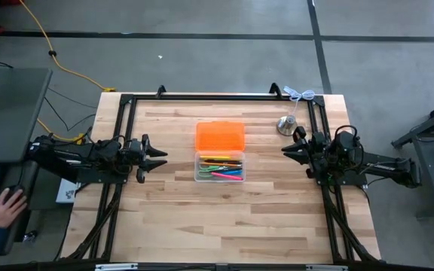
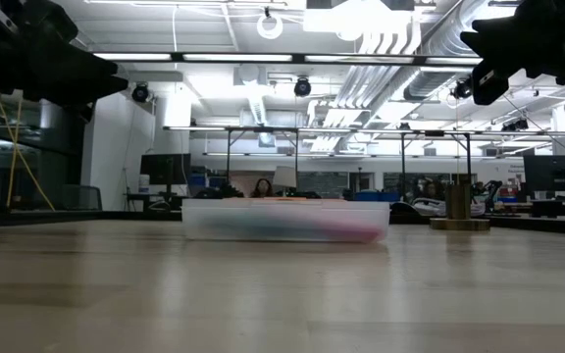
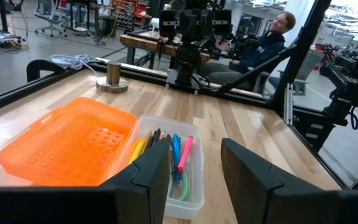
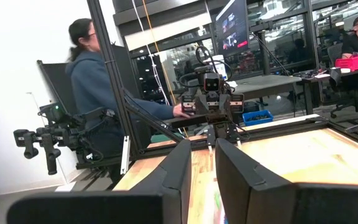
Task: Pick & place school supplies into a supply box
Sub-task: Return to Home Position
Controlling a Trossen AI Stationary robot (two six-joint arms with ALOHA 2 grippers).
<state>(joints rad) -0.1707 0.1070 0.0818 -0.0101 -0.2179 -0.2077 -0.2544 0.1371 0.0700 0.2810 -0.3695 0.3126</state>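
Observation:
The supply box (image 1: 219, 178) stands at the table's middle, a clear tray with its orange lid (image 1: 220, 136) lying open on the far side. The school supplies (image 1: 221, 167), coloured pens and pencils, lie inside the tray; the left wrist view shows them (image 3: 174, 151) beside the lid (image 3: 67, 146). My left gripper (image 1: 161, 155) hovers level left of the box, open, with nothing between its fingers. To the right of the box my right gripper (image 1: 285, 150) hovers, pointing at it, its fingers a narrow gap apart (image 4: 202, 168) and holding nothing.
A silver bell-shaped object (image 1: 287, 124) stands at the far right of the table, with a white cable (image 1: 301, 94) behind it. Black frame rails (image 1: 202, 96) border the table. A person's hand (image 1: 6, 207) rests at a desk left of the table.

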